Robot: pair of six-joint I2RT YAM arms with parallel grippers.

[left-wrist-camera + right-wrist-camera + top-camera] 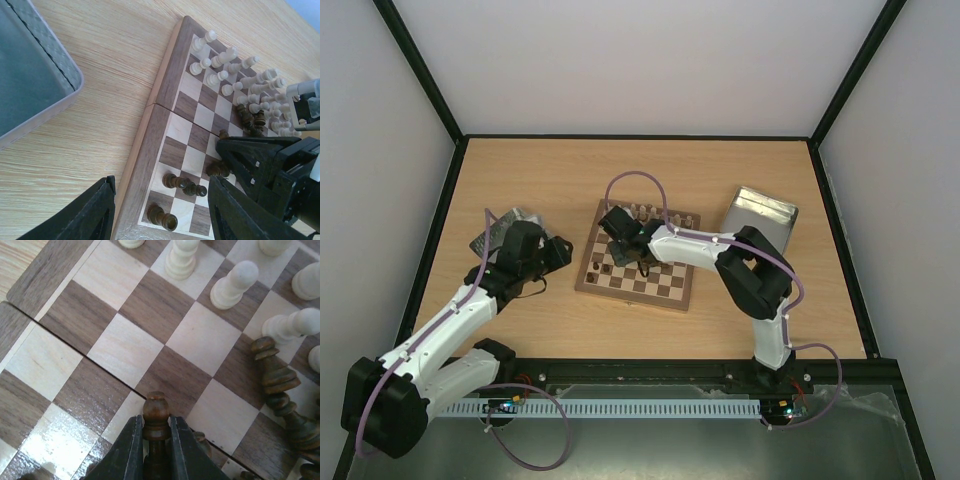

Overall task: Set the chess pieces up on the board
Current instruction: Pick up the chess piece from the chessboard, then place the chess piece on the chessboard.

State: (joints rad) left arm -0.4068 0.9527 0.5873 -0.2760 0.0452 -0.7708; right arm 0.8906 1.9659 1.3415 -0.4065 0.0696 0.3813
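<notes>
Right gripper (156, 425) clamped on an upright dark brown turned wooden piece (156, 407) at mid-board, square checkered wooden board (146, 145).
At the board's left edge, your left gripper (160, 200) hangs with jaws wide, holding nothing. Cream turned wooden pieces (216, 78) stand on the board's far rows.

Right hand (156, 424) reaches forward, pinching a dark piece (156, 409); left hand (161, 207) hovers half-spread

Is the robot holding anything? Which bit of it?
Yes. The right gripper pinches a dark brown piece by its neck, just under the round head. The left gripper holds nothing.
</notes>
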